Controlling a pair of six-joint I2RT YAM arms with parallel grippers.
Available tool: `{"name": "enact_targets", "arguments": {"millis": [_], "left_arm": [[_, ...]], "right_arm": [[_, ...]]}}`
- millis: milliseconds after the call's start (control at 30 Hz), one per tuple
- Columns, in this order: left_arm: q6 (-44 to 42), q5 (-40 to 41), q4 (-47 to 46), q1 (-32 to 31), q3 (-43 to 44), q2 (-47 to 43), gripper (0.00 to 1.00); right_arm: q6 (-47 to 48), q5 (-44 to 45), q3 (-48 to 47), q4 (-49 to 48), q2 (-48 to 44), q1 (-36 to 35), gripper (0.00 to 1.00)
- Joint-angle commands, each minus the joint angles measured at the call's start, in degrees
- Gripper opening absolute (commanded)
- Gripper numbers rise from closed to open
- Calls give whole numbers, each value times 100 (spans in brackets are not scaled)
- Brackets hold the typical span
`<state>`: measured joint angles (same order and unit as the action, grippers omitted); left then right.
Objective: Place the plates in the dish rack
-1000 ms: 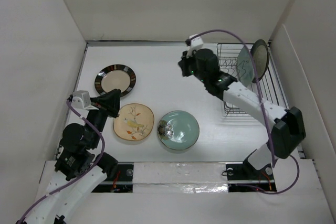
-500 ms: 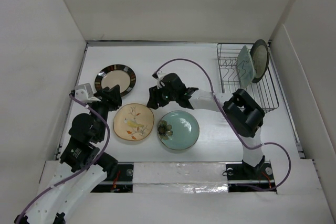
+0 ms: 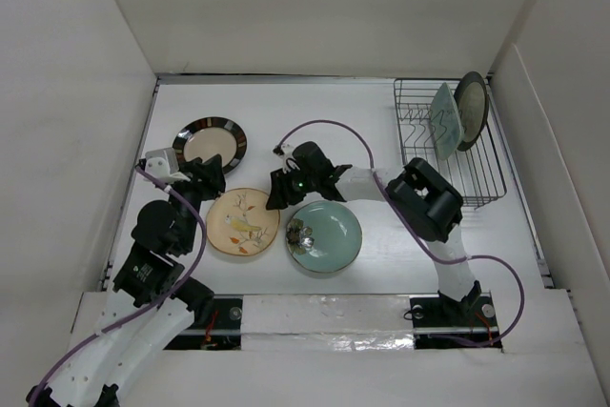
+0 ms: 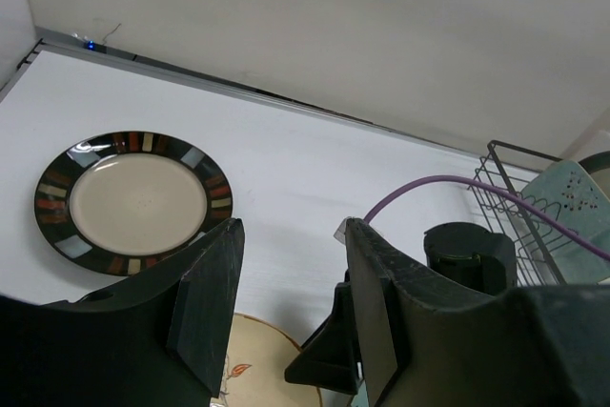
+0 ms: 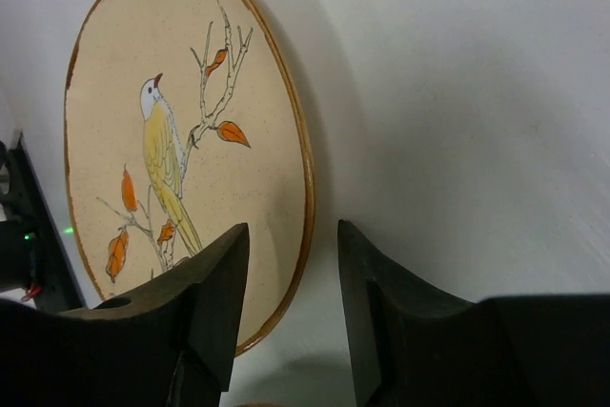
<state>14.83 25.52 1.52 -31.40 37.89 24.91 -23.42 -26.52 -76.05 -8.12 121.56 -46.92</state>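
Observation:
Three plates lie flat on the table: a striped dark-rimmed plate (image 3: 210, 144) (image 4: 133, 199), a cream plate with a bird print (image 3: 243, 221) (image 5: 181, 169), and a round celadon green plate (image 3: 325, 235). A squarish pale green plate (image 3: 444, 119) and a dark-rimmed plate (image 3: 471, 110) stand upright in the dish rack (image 3: 448, 173) (image 4: 529, 226). My right gripper (image 3: 276, 195) (image 5: 292, 231) is open, low over the table, with the bird plate's right rim between its jaws. My left gripper (image 3: 213, 178) (image 4: 294, 226) is open and empty, hovering between the striped plate and the bird plate.
White walls close in the table on the left, back and right. The right arm's purple cable (image 3: 334, 126) loops over the middle of the table. The rack stands at the back right corner.
My right arm has swung from the rack down to the bird plate's right edge and opened. My left gripper opened and shifted slightly toward the striped plate.

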Motion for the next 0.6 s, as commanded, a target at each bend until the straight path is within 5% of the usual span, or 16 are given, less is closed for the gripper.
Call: {"name": "enact_targets", "arguments": {"millis": [0, 267, 567], "left_arm": [[-112, -38, -345, 20, -45, 5, 44], [-103, 6, -310, 20, -89, -240, 44], [-121, -65, -301, 20, -53, -284, 45]], "right_arm": [[-119, -326, -6, -49, 228, -19, 47], [-172, -634, -199, 12, 685, -19, 37], [-163, -740, -16, -101, 97, -19, 1]]}}
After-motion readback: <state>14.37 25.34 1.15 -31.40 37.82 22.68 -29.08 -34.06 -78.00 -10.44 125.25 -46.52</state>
